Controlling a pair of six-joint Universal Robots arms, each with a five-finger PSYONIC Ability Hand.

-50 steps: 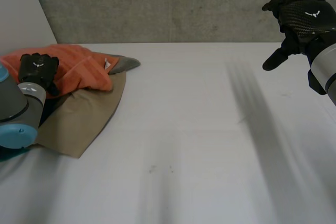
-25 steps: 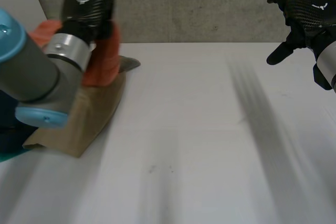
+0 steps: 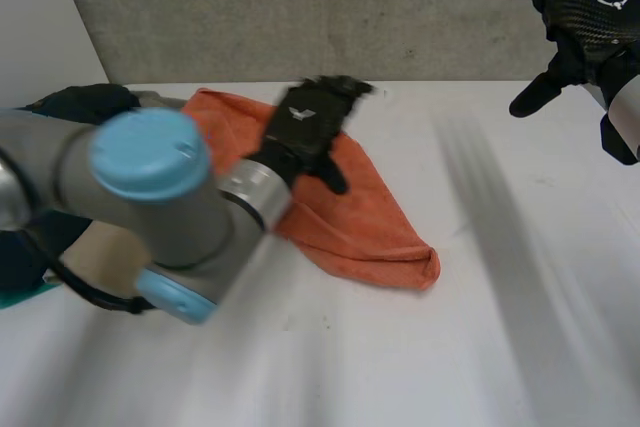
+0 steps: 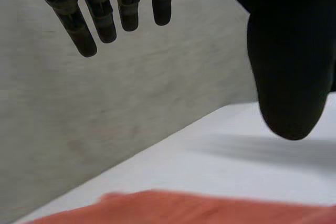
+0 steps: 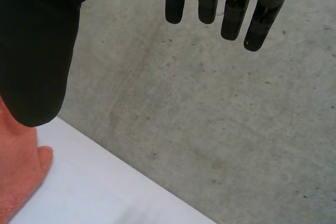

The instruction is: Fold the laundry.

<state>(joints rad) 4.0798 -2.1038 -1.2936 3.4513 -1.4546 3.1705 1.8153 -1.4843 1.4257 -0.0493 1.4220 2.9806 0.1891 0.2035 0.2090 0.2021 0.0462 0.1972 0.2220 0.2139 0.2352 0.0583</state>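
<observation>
1. The robot's left hand [image 3: 308,127] reaches out over a rumpled orange terry cloth [image 3: 360,232], which lies spread on the white table [image 3: 420,357]. The hand is above the cloth's far part. The cloth's pointed loose corner lies nearer the robot than the hand, on the side toward the right arm.
2. In the left wrist view the fingers [image 4: 105,22] are straight and held well apart from the thumb [image 4: 286,77], with nothing between them. The hand is released and grasps nothing. The orange cloth shows below the fingertips and clear of them. The palm does not touch the cloth.
3. The right hand [image 3: 585,22] is raised in front of the grey concrete wall [image 3: 300,7], well apart from both the cloth and the left hand. In its own wrist view the fingers [image 5: 231,17] hang straight and the thumb stands off to one side. This hand is also relaxed and empty.
4. The right wrist view shows a patch of orange fabric beneath the thumb. It is probably the same cloth, but too little of it shows to be sure.
5. Back along the left arm from the hand, a dark crumpled cloth [image 3: 80,102] lies beside the orange cloth's far edge. A flat tan cloth [image 3: 105,245] shows under the arm's elbow.
</observation>
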